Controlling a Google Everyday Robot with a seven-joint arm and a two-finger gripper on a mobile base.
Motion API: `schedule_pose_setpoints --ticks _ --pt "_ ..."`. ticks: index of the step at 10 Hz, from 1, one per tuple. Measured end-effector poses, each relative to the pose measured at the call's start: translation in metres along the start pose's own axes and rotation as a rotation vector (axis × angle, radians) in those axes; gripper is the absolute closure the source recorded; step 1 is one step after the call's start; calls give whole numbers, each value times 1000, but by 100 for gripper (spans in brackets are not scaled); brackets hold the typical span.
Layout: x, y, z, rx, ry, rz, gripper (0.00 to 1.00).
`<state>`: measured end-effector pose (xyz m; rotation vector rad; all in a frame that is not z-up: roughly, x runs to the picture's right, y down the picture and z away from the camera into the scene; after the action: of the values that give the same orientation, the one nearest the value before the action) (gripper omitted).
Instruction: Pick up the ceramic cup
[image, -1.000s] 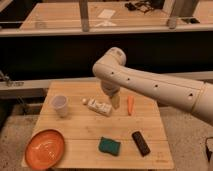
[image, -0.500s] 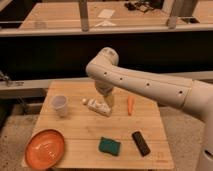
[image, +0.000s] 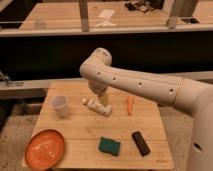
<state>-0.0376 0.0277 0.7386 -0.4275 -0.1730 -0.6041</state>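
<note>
The ceramic cup (image: 60, 105) is small, plain white and upright on the left part of the wooden table (image: 85, 130). My gripper (image: 98, 99) hangs below the white arm's elbow over the middle of the table, right of the cup and apart from it. It sits well above a white rectangular carton (image: 100, 108).
An orange plate (image: 45, 149) lies at the front left corner. A carrot (image: 130, 105) lies right of the carton. A green sponge (image: 108, 146) and a dark bar (image: 140, 143) lie at the front. My white arm (image: 145, 87) crosses above the table's right side.
The arm has shifted a little left, and the gripper has moved slightly closer to the cup.
</note>
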Motion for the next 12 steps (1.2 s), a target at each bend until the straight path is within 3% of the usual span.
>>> schedule_pose_setpoints --ticks 5,12 --pt "-24 -21 15 23 -19 -81 20" --pt "-78 -52 47 57 -42 -208 20"
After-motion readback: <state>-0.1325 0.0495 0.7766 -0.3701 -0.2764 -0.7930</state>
